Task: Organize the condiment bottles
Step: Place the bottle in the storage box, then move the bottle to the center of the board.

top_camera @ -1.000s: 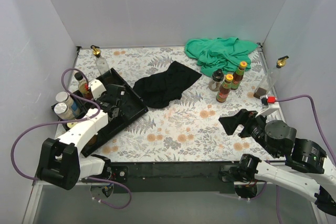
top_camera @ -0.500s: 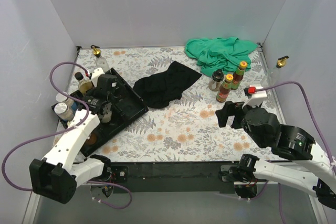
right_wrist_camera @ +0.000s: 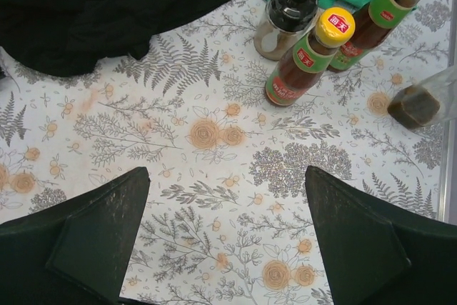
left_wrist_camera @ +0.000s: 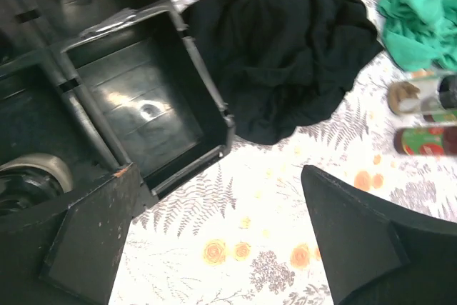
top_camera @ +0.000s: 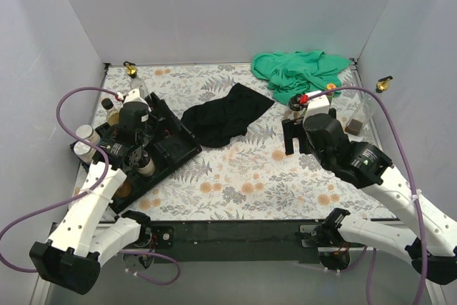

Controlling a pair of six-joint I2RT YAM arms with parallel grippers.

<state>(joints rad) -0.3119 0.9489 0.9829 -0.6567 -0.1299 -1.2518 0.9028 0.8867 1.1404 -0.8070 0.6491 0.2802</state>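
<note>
Right tool [right_wrist_camera: 225,176], jaws apart, hovers short of three sauce bottles [right_wrist_camera: 303,58] crowded toward worktop's far right corner; gripping one risks toppling close neighbours. Left tool [left_wrist_camera: 214,176], apart, empty over tray [left_wrist_camera: 128,83]

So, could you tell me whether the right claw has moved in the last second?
Yes. The right claw has moved back and slightly left, away from the front edge and toward the green cloth.

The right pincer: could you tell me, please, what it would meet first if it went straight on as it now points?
Probably the flowered table, since the open right pincer tilts down toward it. The nearer yellow-capped sauce bottle stands just beyond, slightly right; depth is hard to judge.
</note>
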